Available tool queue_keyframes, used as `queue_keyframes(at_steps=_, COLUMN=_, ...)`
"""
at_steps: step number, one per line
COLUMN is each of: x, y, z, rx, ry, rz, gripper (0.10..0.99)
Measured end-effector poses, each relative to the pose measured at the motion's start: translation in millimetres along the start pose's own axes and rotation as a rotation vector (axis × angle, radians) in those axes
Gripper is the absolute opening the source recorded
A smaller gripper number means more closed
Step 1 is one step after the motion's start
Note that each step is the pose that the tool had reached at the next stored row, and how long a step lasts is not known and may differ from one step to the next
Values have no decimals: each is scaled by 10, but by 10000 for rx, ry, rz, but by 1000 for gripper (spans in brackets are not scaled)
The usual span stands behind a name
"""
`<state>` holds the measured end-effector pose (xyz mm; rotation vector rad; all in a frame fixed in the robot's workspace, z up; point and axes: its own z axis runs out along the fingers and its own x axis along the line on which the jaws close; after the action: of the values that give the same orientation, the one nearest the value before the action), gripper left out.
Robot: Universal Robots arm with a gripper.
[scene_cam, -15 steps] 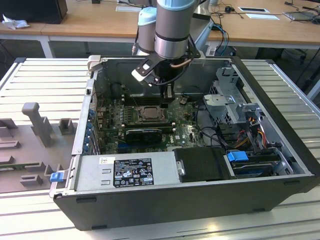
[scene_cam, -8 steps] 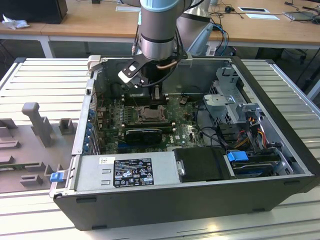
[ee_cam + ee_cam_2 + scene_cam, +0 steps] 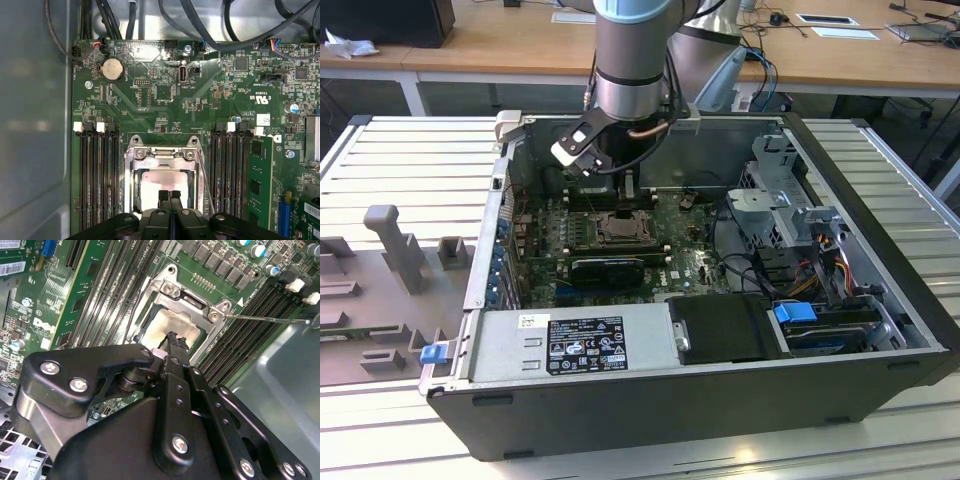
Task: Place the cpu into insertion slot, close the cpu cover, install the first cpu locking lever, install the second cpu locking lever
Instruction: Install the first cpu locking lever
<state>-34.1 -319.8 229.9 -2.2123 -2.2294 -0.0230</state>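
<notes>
Gripper (image 3: 170,195), jaws clenched on nothing, hovers over the cpu (image 3: 160,182) under the lowered cpu cover (image 3: 162,154); hooking the free locking lever (image 3: 204,175) likely needs a sideways sweep

arm: the arm (image 3: 632,50) drops in from the top of the exterior view, last segment pretty much straight down
wrist: the wrist (image 3: 632,95) is vertical, silver-grey, with a blue band up top
gripper: the gripper (image 3: 169,196) points down, black linkages splayed wide at its base in both wrist views
fingers: both fingertips (image 3: 173,342) are pressed flat against each other
</notes>
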Motion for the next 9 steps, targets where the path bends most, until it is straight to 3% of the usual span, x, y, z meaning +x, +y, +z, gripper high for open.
queue_keyframes(at_steps=9, x=0, y=-5, z=-34, rx=1, ry=-1, rz=0, gripper=106)
